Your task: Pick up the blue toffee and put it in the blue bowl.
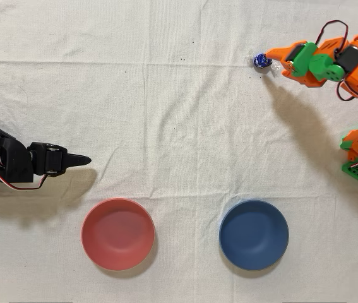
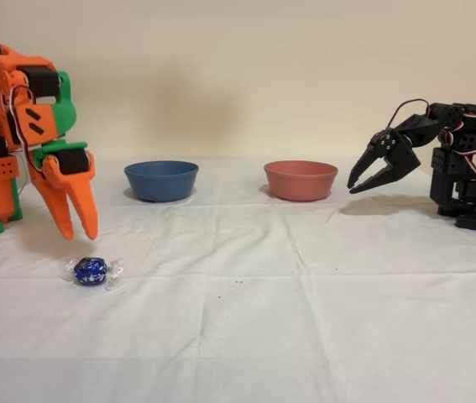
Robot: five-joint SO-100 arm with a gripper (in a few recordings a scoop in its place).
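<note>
Nothing to read here.
No lettering, label, brand, number or sign can be made out on anything in the overhead or fixed view.

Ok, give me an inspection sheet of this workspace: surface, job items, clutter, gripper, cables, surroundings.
Surface: white tablecloth, creased, a few tiny dark specks.
Job's things: blue toffee lying on the cloth, wrapper ends twisted out; blue bowl upright, looks empty in the overhead view.
Clutter: pink-red bowl beside the blue bowl, apart from it, looks empty.
Grippers: orange gripper pointing down just above the toffee, fingers half open, holding nothing. Idle black arm at the opposite side.
Cables: red and white wires looped on both arms, none lying on the cloth.
Surroundings: plain beige wall behind the table.
</note>
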